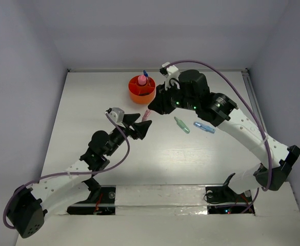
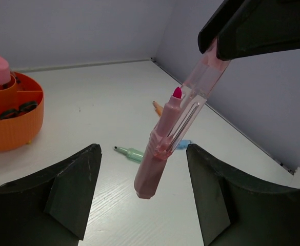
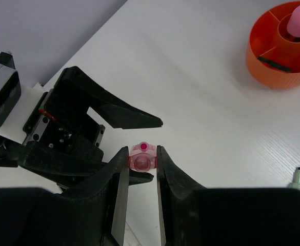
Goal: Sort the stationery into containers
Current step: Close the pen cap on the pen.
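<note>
One pink highlighter (image 2: 162, 148) hangs between the left hand's (image 2: 143, 151) wide, empty jaws, pinched at its top by the right hand (image 3: 142, 156), apparently for a handover; the orange tub (image 2: 11, 128) stands beyond them.

A white table top with a faint wood grain (image 1: 88, 102) fills the scene from the near edge to the far wall; a plain pale grey far wall (image 1: 155, 31) closes it off behind; a matching pale grey left wall (image 1: 16, 77) rises along the table's left edge, and a pale grey right wall (image 1: 288, 51) along its right; a thin grey strip (image 1: 252, 89) runs along the far right edge of the table, just beside the right wall; a glossier white band (image 1: 160, 195) crosses the near edge; the light is soft and even, giving the walls a lavender cast and leaving only faint shadows on the wood.
</note>
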{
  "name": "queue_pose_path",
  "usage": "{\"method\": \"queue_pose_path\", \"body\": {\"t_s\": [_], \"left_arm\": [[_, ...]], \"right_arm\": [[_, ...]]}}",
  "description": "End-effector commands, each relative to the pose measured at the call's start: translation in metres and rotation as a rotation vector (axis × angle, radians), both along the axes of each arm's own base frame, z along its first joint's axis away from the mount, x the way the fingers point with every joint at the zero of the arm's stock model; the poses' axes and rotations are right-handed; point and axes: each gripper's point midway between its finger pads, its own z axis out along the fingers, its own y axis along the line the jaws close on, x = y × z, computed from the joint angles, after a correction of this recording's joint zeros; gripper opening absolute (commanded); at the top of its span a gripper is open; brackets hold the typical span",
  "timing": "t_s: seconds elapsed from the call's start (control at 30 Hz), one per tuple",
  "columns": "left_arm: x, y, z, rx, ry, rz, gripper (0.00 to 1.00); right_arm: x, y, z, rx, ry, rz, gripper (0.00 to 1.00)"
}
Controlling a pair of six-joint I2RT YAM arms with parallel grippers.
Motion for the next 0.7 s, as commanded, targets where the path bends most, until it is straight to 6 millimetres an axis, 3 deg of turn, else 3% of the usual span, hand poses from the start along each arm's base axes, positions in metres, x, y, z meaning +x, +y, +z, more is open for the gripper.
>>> {"method": "queue_pose_path", "body": {"t_s": [0.0,0.13,0.33,0.67], "left_arm": [[-0.004,-0.004,0.038,-0.060,-0.092,-0.017,0.62],[-0.006,-0.006,0.032,-0.046,-0.074,-0.028,0.55],[-0.010,-0.002,0.026,-0.047,-0.058,-0.019,0.55],[-0.011,-0.001,0.034,-0.057,-0.070,-0.020,0.37]], "right_arm": [[-0.008,-0.004,0.036,0.096,-0.051,0.014,0.00],[-0.005,-0.009,0.039,0.105,-0.059,-0.008,0.00],[-0.003,-0.013,0.045,0.122,-0.073,-0.021,0.00],[0.000,-0.014,0.041,0.121,-0.062,-0.023,0.00]]}}
